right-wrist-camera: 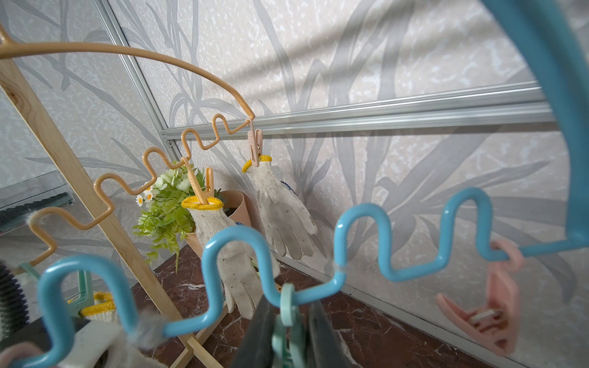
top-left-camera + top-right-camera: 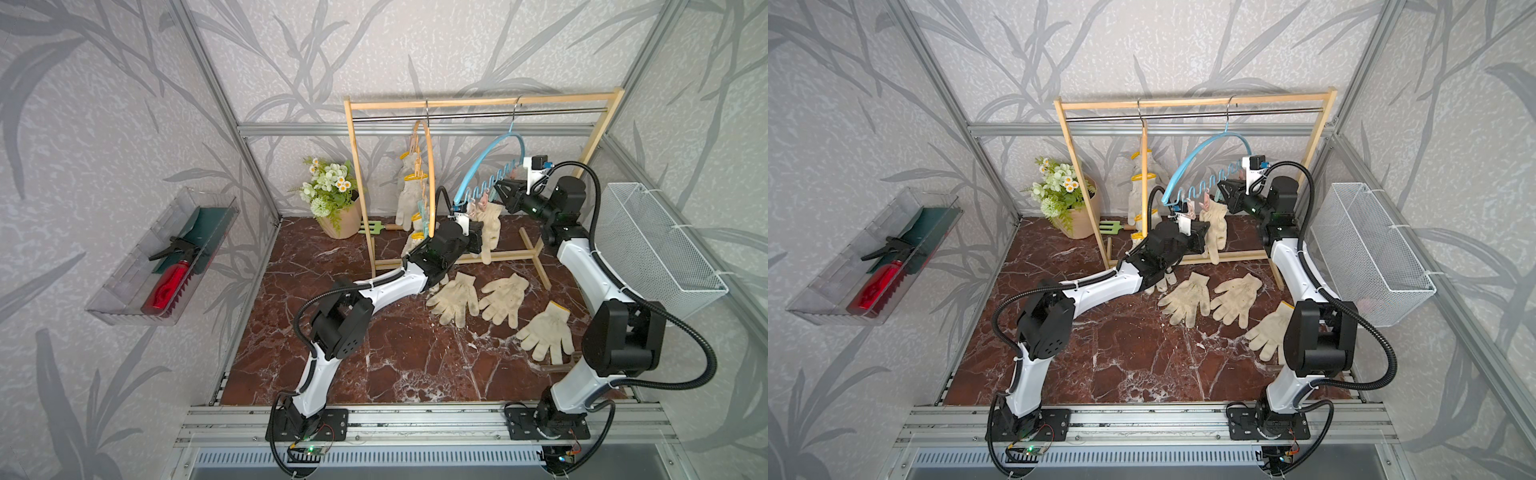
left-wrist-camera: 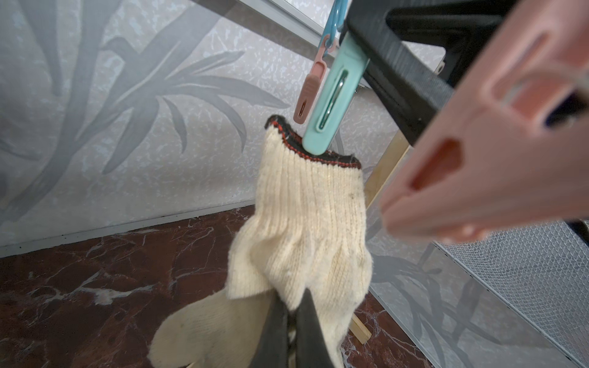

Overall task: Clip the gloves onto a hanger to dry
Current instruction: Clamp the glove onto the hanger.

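free: front marble floor (image 2: 395, 357) | blocked: rack (image 2: 469, 102), blue hanger (image 1: 363, 212), orange hanger (image 1: 111, 47) crowd the back

eight gloves (image 2: 455, 297), two hangers (image 1: 236, 234), one wooden rack (image 1: 47, 135)

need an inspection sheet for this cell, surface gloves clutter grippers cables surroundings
surface: red marble table, at least three gloves lying loose, white specks
job's things: one glove held with its cuff at a mint clip on the blue hanger; several more clipped on the orange hanger
clutter: flower pot, garden fork beside it
grippers: left gripper shut on the glove; right gripper partly open around the mint clip
cables: black hoses loop from both arms, no snag seen
surroundings: leaf-pattern walls, tray with a spray bottle, wire basket
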`<state>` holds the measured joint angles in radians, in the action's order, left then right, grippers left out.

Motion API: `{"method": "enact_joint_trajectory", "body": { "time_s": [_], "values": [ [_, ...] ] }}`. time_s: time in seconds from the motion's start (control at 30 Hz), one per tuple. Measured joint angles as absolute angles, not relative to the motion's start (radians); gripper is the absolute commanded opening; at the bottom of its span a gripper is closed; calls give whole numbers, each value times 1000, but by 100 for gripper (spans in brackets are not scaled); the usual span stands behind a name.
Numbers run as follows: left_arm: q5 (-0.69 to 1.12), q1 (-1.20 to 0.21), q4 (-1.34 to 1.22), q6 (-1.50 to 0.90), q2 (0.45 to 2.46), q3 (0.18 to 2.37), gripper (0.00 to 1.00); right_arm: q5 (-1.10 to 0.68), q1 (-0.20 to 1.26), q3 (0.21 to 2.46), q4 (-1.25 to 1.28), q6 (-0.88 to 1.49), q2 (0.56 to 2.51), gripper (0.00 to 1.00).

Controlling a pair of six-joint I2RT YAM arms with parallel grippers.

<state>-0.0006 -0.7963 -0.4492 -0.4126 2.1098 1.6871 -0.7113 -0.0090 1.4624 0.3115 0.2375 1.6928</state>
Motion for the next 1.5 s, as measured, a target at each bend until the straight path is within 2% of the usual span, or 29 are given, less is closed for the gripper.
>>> {"method": "enact_joint_trajectory", "body": {
  "time_s": [0.53, 1.03, 1.5],
  "values": [
    [3, -789, -479, -408, 2110, 1684, 0, -750, -10, 1474, 348, 280, 1726, 19],
    [-1, -789, -577, -393, 2087, 1554, 0, -731, -16, 1476, 348, 281, 1726, 20],
    [-7, -762, -615, -394, 2068, 1551, 0, -759, -22, 1476, 360, 319, 1729, 20]
  ]
}}
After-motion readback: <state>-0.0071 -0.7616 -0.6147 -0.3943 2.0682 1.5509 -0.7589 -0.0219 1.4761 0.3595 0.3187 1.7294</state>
